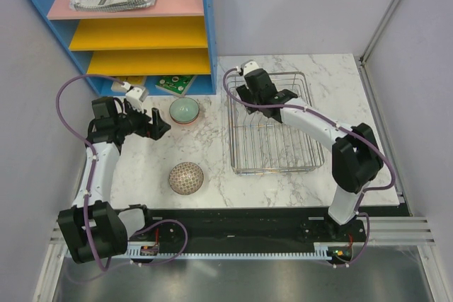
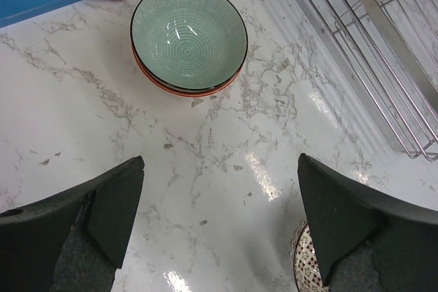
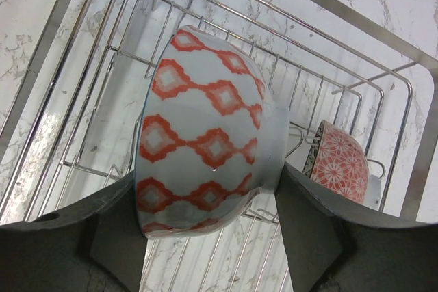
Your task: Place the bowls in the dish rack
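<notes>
My right gripper (image 1: 272, 98) hangs over the far left part of the chrome dish rack (image 1: 272, 148). It is shut on a white bowl with red diamonds (image 3: 205, 135), held on its side above the rack wires (image 3: 89, 135). A red floral bowl (image 3: 340, 163) stands on edge in the rack beside it. My left gripper (image 1: 160, 126) is open and empty, just left of a pale green bowl (image 1: 185, 109) that is stacked on a red-rimmed bowl (image 2: 183, 91). A beige mesh-patterned bowl (image 1: 186, 177) stands upright nearer the front. It shows partly behind my left gripper's right finger (image 2: 304, 259).
A blue shelf unit (image 1: 141, 26) with pink and yellow shelves stands at the back left, and a green booklet (image 1: 174, 83) lies at its foot. The rack's raised wire side (image 2: 383, 52) lies to the right of the green bowl (image 2: 188, 35). The table's right edge runs close to the rack.
</notes>
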Controlling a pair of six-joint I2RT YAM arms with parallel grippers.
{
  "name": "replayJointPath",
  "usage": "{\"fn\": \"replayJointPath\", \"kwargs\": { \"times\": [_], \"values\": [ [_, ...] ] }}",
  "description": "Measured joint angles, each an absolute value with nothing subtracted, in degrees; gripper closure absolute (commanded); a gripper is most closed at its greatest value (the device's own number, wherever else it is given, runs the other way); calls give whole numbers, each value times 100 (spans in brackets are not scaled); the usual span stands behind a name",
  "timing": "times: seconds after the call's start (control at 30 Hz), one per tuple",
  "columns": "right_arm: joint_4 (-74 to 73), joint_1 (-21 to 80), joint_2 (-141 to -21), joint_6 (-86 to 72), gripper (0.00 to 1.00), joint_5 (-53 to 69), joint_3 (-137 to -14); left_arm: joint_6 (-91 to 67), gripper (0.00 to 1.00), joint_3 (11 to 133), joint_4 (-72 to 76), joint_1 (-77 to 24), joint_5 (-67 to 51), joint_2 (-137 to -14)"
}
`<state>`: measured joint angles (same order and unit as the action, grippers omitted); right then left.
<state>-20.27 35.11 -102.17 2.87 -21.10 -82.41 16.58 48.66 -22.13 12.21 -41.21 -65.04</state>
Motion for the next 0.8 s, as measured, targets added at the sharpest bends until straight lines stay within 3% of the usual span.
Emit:
{"fn": "replayJointPath", "kwargs": {
  "times": [0.33,0.53,0.57,0.67,0.8],
  "values": [
    [-1968,3769,-10634,421,100,-2563,-8482,1658,0,4836,-2211,1243,-4217,-6504],
    [-1927,3948,-10805,545,80,-2882,-8495,1658,0,4836,-2206,1243,-4217,-6504],
    [-1927,3962,-10814,561,69,-2906,-8495,1658,0,4836,-2204,1243,-4217,-6504],
    [-1922,3981,-10840,580,51,-2947,-8495,1658,0,4836,-2200,1247,-4217,-6504],
    [-1922,3999,-10857,589,39,-2967,-8497,1658,0,4836,-2176,1249,-4219,-6504]
  ]
}}
